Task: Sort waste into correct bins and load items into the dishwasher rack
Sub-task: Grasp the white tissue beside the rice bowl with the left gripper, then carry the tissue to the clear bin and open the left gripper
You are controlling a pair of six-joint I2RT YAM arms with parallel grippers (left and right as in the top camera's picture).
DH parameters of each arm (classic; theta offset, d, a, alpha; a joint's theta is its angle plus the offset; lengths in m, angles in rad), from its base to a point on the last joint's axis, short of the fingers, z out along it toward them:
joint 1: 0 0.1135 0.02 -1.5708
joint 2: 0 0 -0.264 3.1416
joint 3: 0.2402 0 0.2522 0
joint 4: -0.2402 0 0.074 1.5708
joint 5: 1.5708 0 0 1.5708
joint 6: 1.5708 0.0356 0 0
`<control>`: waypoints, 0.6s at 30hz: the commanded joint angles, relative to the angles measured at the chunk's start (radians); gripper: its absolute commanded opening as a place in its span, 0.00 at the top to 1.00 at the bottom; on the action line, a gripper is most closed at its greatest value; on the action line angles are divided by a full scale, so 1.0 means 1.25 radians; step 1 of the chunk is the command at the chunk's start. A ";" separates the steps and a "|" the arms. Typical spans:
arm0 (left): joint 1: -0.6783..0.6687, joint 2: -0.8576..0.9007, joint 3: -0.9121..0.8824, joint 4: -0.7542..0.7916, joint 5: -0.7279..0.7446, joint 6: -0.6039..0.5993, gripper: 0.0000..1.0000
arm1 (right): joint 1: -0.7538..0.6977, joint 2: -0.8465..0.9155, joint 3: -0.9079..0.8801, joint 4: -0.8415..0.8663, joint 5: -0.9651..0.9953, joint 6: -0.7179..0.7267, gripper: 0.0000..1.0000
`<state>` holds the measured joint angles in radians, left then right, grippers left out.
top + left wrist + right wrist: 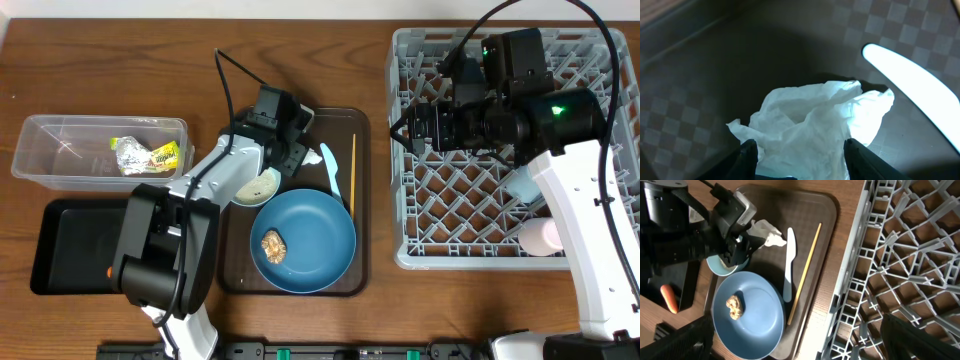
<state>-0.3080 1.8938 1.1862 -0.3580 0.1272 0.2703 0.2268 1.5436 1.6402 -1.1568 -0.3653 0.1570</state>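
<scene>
The left gripper [801, 152], half-narrowed astride the crumpled white napkin [810, 115], grip uncertain, should squeeze firmly before lifting, clear of the pale blue knife [910, 80] at three o'clock.

Under my left gripper [305, 152] the brown tray [345, 125] lies on the wooden table [200, 40]. The grey rack [402, 150] stands well to its right. The clear tub [60, 150] is off to its left, the black tray [70, 250] left and nearer me.
</scene>
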 commanded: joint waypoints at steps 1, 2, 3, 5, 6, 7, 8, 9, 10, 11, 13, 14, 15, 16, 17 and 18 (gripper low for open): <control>0.003 0.007 -0.003 -0.002 -0.006 0.011 0.44 | 0.003 0.001 0.000 -0.002 0.002 0.006 0.01; 0.003 0.008 -0.003 -0.002 -0.006 0.011 0.46 | 0.003 0.001 0.000 -0.002 0.002 0.006 0.01; 0.003 0.011 -0.003 0.001 -0.006 0.011 0.49 | 0.003 0.001 0.000 -0.002 0.002 0.006 0.01; 0.003 0.016 -0.003 0.005 -0.006 0.011 0.57 | 0.003 0.001 0.000 -0.002 0.002 0.006 0.01; 0.003 0.019 -0.003 0.008 -0.006 0.011 0.59 | 0.003 0.001 0.000 -0.003 0.002 0.006 0.01; 0.003 0.025 -0.003 0.014 -0.005 0.011 0.60 | 0.003 0.001 0.000 -0.003 0.002 0.006 0.01; 0.003 0.031 -0.003 0.018 -0.002 0.011 0.60 | 0.003 0.001 0.000 -0.004 0.002 0.006 0.01; 0.003 0.039 -0.003 0.020 0.001 0.011 0.60 | 0.003 0.001 0.000 -0.005 0.002 0.006 0.01; 0.003 0.047 -0.003 0.021 0.003 0.011 0.60 | 0.003 0.001 0.000 -0.007 0.002 0.006 0.01; 0.003 0.052 -0.003 0.021 0.003 0.011 0.61 | 0.003 0.001 0.000 -0.009 0.002 0.006 0.01; 0.003 0.059 -0.003 0.022 0.002 0.011 0.67 | 0.003 0.001 0.000 -0.011 0.002 0.006 0.01; 0.003 0.059 -0.002 0.023 0.002 0.011 0.73 | 0.003 0.001 0.000 -0.011 0.002 0.006 0.01; 0.003 0.059 -0.002 0.026 0.002 0.011 0.79 | 0.003 0.001 0.000 -0.011 0.002 0.006 0.01; 0.003 0.056 0.000 0.027 0.002 0.010 0.85 | 0.003 0.001 0.000 -0.011 0.002 0.006 0.01; 0.003 0.053 0.002 0.027 0.002 0.010 0.90 | 0.003 0.001 0.000 -0.011 0.002 0.006 0.01; 0.003 0.046 0.006 0.026 0.002 0.003 0.94 | 0.003 0.001 0.000 -0.012 0.002 0.006 0.01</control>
<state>-0.3080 1.9491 1.1862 -0.3241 0.1303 0.2790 0.2268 1.5436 1.6402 -1.1675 -0.3653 0.1570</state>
